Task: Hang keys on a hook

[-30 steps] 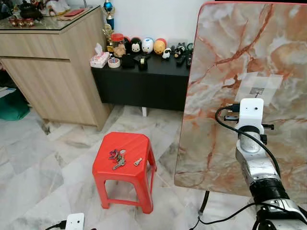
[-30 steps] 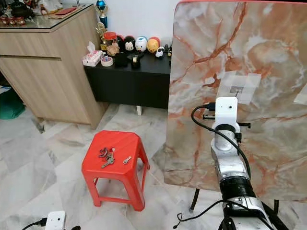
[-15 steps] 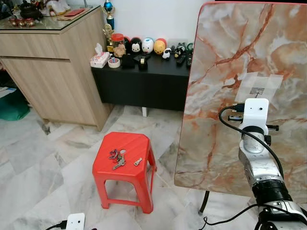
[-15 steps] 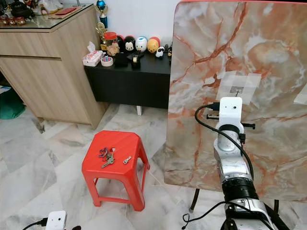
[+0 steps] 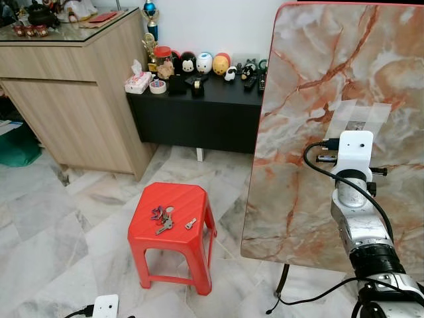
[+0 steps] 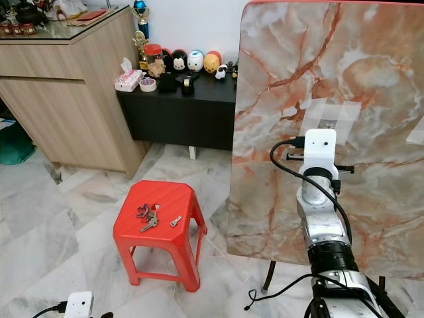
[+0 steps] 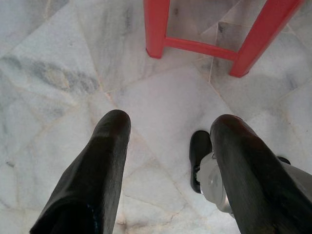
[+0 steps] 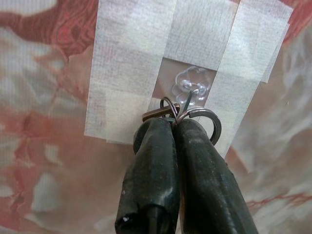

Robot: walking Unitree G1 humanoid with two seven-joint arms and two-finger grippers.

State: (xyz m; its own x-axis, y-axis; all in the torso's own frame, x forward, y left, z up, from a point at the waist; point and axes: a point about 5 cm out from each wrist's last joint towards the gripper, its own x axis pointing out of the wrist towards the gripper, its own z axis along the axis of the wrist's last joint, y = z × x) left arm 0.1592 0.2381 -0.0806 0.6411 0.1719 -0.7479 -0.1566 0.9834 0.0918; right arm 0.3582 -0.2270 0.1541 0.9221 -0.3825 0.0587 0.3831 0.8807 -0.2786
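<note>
up front in the head view, my right arm reaches to the taped patch (image 5: pixel 358 118) on the marble board (image 5: pixel 311 79). at the right wrist, right gripper (image 8: pixel 176 127) pinches a key ring (image 8: pixel 195 119) shut, touching the clear hook (image 8: pixel 191 88) just ahead of its tips.

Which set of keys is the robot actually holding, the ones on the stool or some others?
Others: the metal key ring pinched in the right gripper, up at the clear taped hook on the marble board. The bunch of keys lies untouched on the red plastic stool.

Keys (image 5: pixel 161 217) on stool (image 5: pixel 199 232), left of board (image 5: pixel 318 99).
</note>
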